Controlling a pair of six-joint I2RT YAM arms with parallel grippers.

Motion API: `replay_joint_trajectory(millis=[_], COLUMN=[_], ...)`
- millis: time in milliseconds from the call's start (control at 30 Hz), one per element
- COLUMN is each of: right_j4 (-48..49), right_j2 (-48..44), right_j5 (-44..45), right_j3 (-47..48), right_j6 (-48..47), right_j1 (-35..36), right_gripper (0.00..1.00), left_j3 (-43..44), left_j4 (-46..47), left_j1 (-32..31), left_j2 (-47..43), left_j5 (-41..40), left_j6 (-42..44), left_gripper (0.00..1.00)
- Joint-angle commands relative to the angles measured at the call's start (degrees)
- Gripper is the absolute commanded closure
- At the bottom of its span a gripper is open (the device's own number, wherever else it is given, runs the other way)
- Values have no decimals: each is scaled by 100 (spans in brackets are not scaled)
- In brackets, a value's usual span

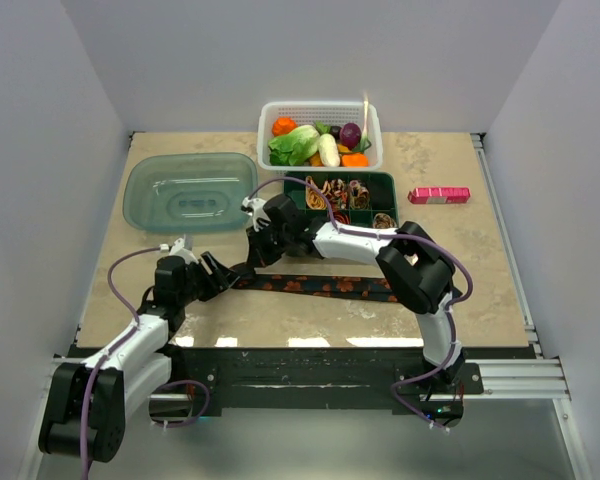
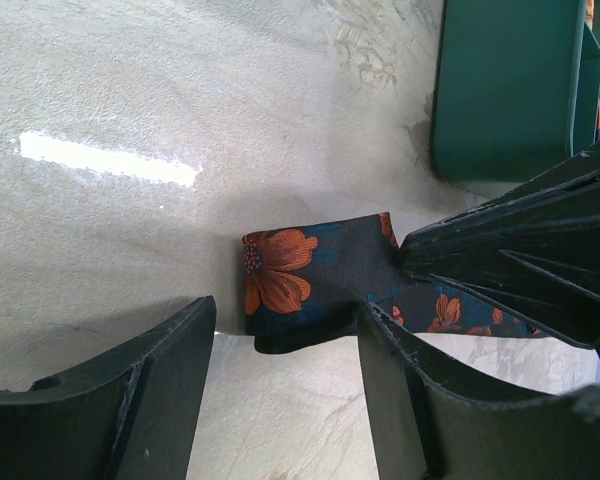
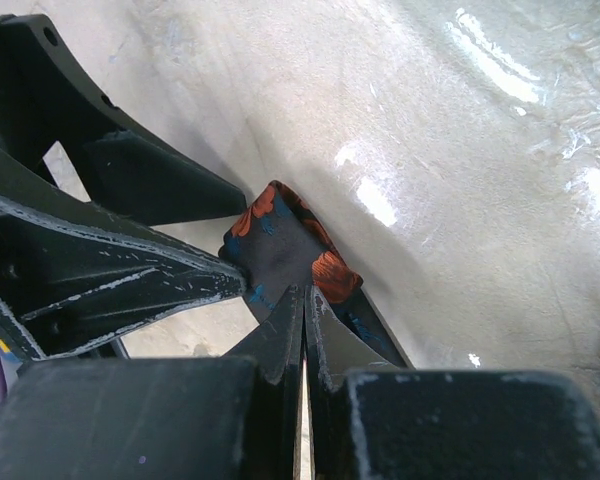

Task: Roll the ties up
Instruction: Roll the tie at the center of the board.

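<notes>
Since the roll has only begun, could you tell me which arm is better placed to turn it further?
Right, probably: the right fingers are shut on the folded end of the black, orange-flowered fabric necktie, while the left fingers stand open astride it, gripping nothing.

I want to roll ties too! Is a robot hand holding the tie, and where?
The right gripper is shut on the tie, pinching it just behind its folded end. The left gripper is open at that end, holding nothing.
</notes>
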Motion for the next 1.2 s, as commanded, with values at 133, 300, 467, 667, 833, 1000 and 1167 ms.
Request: replay_joint_trajectory(millis=[133, 300, 467, 667, 833, 1000, 1167], right_j4=[159, 195, 265, 353, 520, 546, 590], right_j2=[-181, -119, -198, -102, -23, -40, -75], right_j5=[84, 102, 163, 172, 145, 181, 216], right_j3=[-252, -376, -516, -630, -709, -815, -894], right_j6=[-50, -24, 3, 81, 178, 213, 257], right_j1=[98, 98, 115, 133, 194, 212, 212], right_gripper=[100, 100, 100, 100, 100, 100, 100], left_j3=[-84, -128, -172, -172, -269, -418, -577], left_j4=[325, 536, 765, 879, 1194, 1617, 2311], left_j1=[32, 32, 32, 32, 32, 32, 33], left_j2=[58, 304, 427, 638, 814, 1086, 1306], left_j5=[102, 155, 216, 331, 454, 638, 893], left_j6=[48, -31, -119, -207, -303, -461, -681], left_gripper=[32, 30, 29, 34, 38, 44, 57])
